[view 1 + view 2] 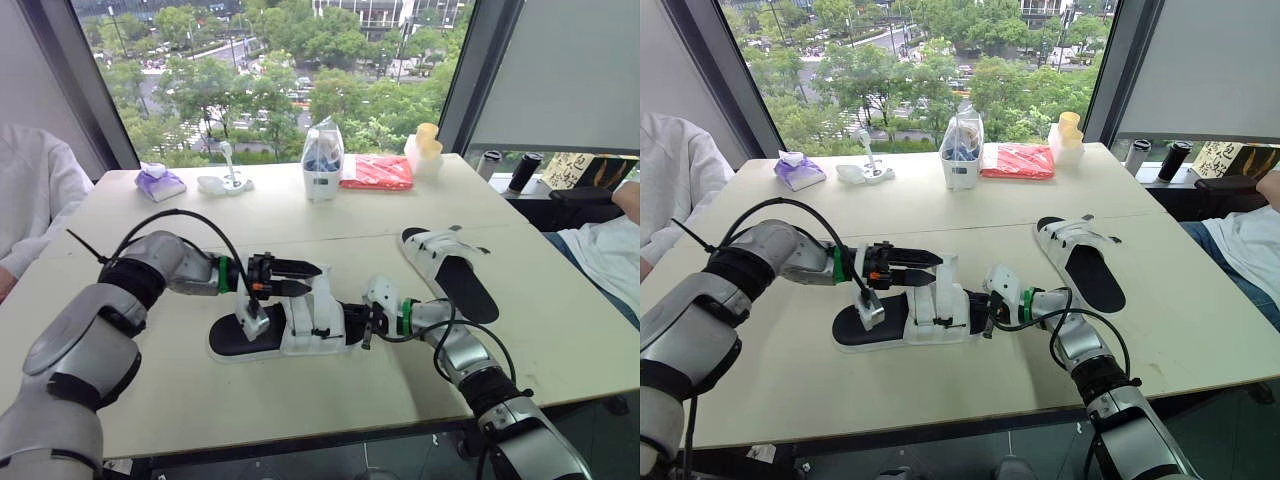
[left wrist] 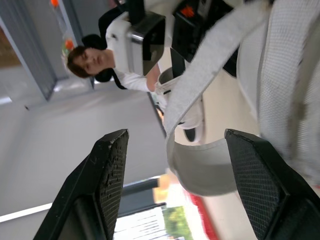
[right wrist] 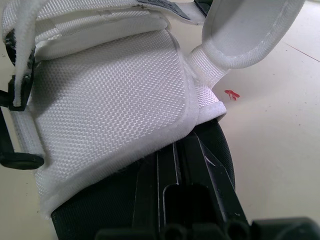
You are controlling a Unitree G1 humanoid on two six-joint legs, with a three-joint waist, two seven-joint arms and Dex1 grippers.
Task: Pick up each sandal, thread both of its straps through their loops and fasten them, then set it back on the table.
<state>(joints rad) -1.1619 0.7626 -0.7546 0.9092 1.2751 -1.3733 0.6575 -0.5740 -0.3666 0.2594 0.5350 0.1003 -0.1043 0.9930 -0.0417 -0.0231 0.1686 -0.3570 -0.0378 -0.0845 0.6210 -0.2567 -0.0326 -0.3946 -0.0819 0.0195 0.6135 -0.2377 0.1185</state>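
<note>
- Sandal [image 1: 290, 330] flat on table [image 1: 150, 390]; second sandal [image 1: 455, 275] beyond it, rightward.
- Left gripper [image 1: 310, 278] above sandal, fingers [image 2: 107, 170] spread wide, strap [image 2: 200, 165] between, ungripped.
- Right gripper [image 1: 368, 325] at sandal's end, grip unclear.

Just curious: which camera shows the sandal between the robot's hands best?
The left eye view: the whole sandal lies flat on the table. The right eye view matches it. The left wrist view shows a curled white strap; the right wrist view, its mesh upper close up.

L hand [image 1: 314, 278] fingers apart, pts twd R; arm bent across | R hand [image 1: 366, 326] pts twd L; arm fwd, low
</note>
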